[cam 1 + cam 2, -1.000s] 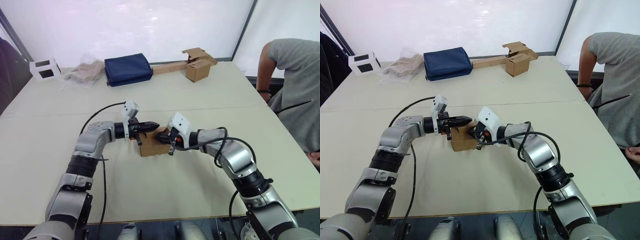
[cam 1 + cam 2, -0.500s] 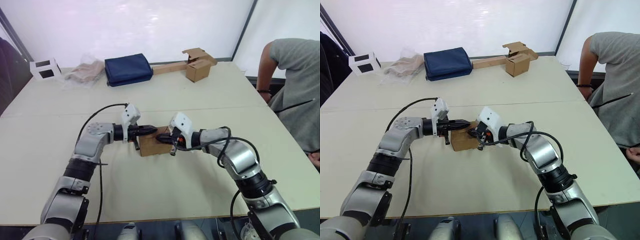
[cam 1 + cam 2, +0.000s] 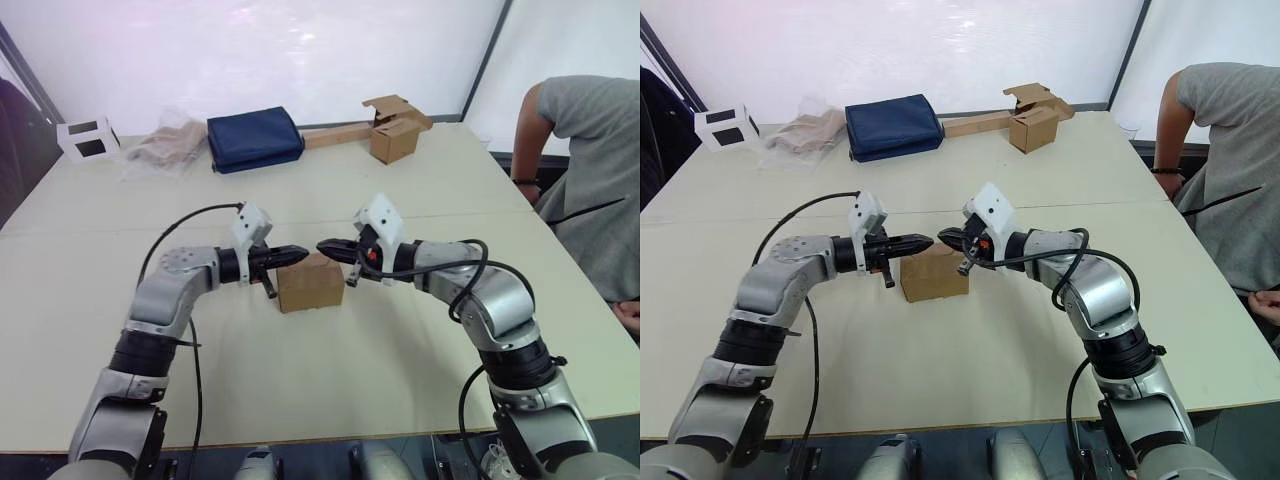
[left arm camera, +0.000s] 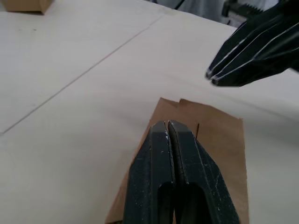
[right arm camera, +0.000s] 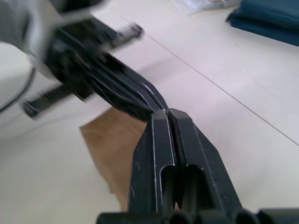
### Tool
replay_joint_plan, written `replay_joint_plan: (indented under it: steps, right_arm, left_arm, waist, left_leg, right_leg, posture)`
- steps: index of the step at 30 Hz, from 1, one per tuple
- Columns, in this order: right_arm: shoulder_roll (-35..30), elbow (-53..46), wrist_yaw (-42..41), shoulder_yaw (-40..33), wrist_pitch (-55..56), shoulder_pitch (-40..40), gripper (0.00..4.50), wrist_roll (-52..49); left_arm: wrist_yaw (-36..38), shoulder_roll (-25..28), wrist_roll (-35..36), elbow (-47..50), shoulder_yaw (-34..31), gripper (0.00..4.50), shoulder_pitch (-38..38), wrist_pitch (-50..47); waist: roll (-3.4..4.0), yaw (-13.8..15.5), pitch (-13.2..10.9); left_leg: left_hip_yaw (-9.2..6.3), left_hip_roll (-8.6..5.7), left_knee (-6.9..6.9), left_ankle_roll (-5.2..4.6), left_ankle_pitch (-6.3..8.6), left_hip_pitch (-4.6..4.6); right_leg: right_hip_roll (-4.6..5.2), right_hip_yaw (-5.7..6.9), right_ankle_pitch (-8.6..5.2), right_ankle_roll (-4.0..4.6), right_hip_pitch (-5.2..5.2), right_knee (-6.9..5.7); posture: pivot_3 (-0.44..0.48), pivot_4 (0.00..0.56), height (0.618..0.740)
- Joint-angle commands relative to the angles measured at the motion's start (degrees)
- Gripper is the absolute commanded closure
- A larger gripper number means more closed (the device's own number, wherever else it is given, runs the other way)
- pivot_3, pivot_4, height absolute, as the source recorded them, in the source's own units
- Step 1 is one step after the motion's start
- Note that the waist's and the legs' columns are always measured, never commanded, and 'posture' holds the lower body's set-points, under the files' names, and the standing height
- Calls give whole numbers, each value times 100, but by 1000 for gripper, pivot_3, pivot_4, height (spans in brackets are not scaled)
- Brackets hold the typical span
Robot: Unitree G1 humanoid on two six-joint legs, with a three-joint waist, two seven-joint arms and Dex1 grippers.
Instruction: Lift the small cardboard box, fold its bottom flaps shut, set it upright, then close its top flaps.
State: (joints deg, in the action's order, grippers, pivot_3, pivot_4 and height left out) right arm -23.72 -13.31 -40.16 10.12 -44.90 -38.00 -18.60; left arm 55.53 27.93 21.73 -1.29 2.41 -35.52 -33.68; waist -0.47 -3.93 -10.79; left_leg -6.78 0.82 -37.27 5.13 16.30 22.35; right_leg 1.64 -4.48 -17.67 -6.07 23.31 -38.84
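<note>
**Small box upright on the desk, both claws hovering over it**

The small brown cardboard box point(image 3: 311, 283) stands on the pale beige desk point(image 3: 400, 180), in the middle of the near half, with its top flaps point(image 4: 205, 126) folded flat and closed. The left claw point(image 3: 303, 252) points inward from the left, fingers pressed together and empty, its tip just above the box's top left edge. The right claw point(image 3: 322, 245) points in from the right, fingers also together and holding nothing, its tip just above the box and near the left claw's tip without touching. Well apart, at the desk's far edge, lie a dark blue fabric bag point(image 3: 255, 139) and a second open cardboard box point(image 3: 396, 131).
</note>
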Motion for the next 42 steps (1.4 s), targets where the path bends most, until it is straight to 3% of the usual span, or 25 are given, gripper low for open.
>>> replay_joint_plan:
  steps: [1,8,15,32,35,42]
  right_arm:
    - [-50,40,-23,88,257,5,4500,128]
    - [40,495,-33,456,508,382,4500,384]
    - [-47,690,-165,660,675,515,4500,606]
    - [170,98,-73,-19,149,-106,4500,-43]
    - [87,-199,-99,-276,-127,-156,4500,-332]
    - [-824,-1181,-409,-907,-622,451,4500,-913]
  left_arm:
    - [-130,148,106,421,-125,4461,147,-183]
    - [-403,222,-102,658,65,4461,757,-89]
    - [-516,163,-178,574,178,4461,905,24]
    - [-450,309,683,1065,-306,4461,475,-511]
    - [-330,472,962,1255,-528,4461,430,-623]
    - [-46,1378,1450,1867,-1090,4461,914,-988]
  waist:
    - [0,0,0]
    - [0,15,0]
    - [1,16,2]
    - [1,7,0]
    - [1,6,-1]
    - [0,21,-2]
  left_leg:
    - [0,0,0,0,0,0]
    - [1,0,2,0,0,0]
    - [3,0,1,0,0,-7]
    - [2,0,3,0,0,-5]
    - [2,0,4,0,0,-3]
    - [2,1,9,0,0,2]
  right_leg:
    - [0,0,0,0,0,0]
    - [0,-1,0,0,-1,5]
    - [2,-1,0,0,-10,5]
    - [1,-1,0,0,-6,6]
    - [1,-1,0,0,-3,6]
    - [3,1,0,0,-6,23]
  posture:
    - [0,150,740]
    - [0,150,740]
    - [0,150,740]
    - [0,150,740]
    - [0,150,740]
    - [0,150,740]
